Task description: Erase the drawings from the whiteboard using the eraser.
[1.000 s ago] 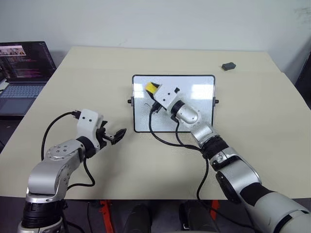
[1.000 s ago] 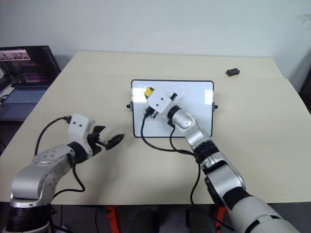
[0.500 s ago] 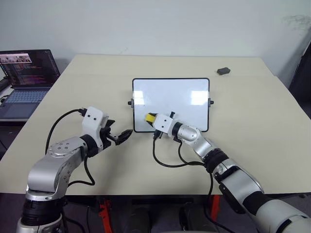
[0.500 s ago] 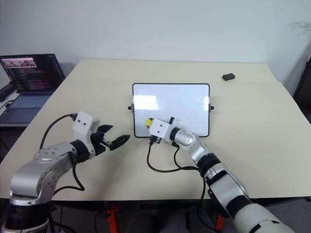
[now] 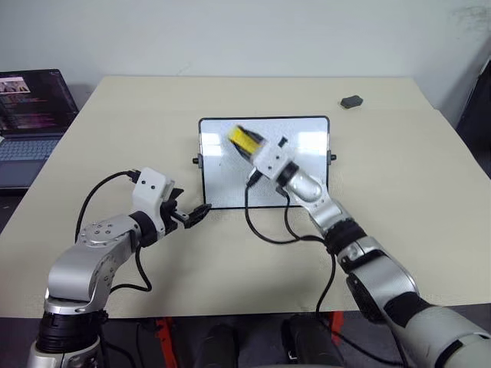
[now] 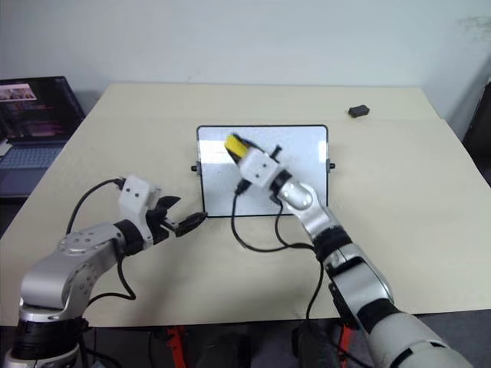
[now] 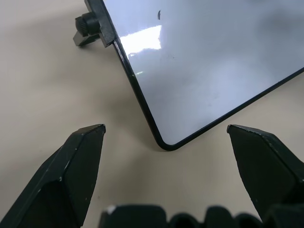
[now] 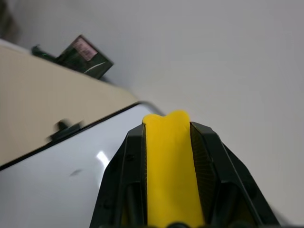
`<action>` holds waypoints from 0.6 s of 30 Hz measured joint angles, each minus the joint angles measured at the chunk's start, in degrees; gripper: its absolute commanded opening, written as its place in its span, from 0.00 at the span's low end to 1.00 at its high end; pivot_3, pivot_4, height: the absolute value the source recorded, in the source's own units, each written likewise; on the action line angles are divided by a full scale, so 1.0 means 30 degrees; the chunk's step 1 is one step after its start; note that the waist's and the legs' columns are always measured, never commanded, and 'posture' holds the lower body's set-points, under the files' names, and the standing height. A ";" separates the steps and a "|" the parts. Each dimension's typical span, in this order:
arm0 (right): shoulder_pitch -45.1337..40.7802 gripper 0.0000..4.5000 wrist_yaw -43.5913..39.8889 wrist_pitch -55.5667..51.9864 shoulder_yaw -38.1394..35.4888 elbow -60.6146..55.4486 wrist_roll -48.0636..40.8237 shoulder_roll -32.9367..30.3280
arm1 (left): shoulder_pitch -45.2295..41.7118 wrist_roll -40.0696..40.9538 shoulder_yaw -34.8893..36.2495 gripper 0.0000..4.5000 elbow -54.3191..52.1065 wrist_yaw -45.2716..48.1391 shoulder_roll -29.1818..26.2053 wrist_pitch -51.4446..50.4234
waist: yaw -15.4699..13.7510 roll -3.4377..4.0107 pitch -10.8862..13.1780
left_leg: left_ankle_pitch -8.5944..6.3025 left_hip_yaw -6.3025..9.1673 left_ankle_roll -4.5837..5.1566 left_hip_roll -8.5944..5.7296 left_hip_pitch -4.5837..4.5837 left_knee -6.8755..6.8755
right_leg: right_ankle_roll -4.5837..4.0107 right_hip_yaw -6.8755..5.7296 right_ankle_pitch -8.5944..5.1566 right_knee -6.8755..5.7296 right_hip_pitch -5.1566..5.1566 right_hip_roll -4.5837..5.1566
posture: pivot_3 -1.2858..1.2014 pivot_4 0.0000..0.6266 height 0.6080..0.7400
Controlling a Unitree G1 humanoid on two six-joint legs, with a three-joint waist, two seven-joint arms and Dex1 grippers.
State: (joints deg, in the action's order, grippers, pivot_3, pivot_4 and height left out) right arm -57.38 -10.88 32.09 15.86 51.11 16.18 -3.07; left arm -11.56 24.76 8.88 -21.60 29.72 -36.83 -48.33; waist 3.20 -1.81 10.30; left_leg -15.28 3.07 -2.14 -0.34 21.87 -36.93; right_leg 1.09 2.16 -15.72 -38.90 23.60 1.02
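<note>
Your R pincer (image 5: 247,142) pinches eraser (image 5: 244,139) over whiteboard's (image 5: 307,176) far-left part; faint mark (image 7: 159,14) near there. L pincer (image 5: 196,214) spread.

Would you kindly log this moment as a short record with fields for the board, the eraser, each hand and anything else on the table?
whiteboard: propped at a tilt on the table, mostly clean; a small dark mark remains near its left knob
eraser: yellow, clamped in the right hand, over the board's far left area
right hand: shut on the eraser
left hand: open, at the board's near left corner, holding nothing
other: dark lump at the far right of the table; laptop off to the left
</note>
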 measured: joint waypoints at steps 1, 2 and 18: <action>-0.0293 0.21 0.0297 -0.0225 0.0022 0.0458 0.0218 0.0145 | 0.0010 0.0017 -0.0009 1.00 -0.0004 0.0055 0.0000 0.0007 | -0.0011 0.0000 0.0000 | -0.0001 -0.0001 0.0001 -0.0002 0.0000 0.0000 | -0.0001 0.0002 0.0000 0.0004 -0.0002 0.0000 | 0.52 0.24 1.00; -0.0549 0.21 0.0464 -0.0558 0.0060 0.1123 0.0380 0.0325 | 0.0026 0.0040 -0.0010 1.00 -0.0006 0.0115 0.0000 0.0013 | -0.0008 0.0000 0.0000 | -0.0001 -0.0004 0.0001 -0.0006 0.0001 -0.0002 | -0.0001 0.0006 0.0000 0.0004 -0.0002 0.0003 | 0.52 0.24 1.00; -0.0460 0.21 -0.2347 -0.1416 0.2499 0.3517 0.1738 0.1943 | 0.0084 0.0138 0.0013 1.00 -0.0030 0.0371 -0.0001 0.0066 | 0.0025 0.0002 0.0001 | 0.0001 0.0008 0.0001 -0.0012 -0.0040 -0.0019 | -0.0001 -0.0003 0.0005 -0.0033 -0.0035 0.0004 | 0.52 0.24 1.00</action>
State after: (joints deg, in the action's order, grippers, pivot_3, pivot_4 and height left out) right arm -58.76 -17.92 27.85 23.36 61.66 21.39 2.75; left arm -11.31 25.17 8.92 -21.69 30.83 -36.84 -48.13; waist 3.27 -1.81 10.30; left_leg -15.27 3.09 -2.14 -0.38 21.75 -36.99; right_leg 1.09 2.15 -15.70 -39.00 23.49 1.03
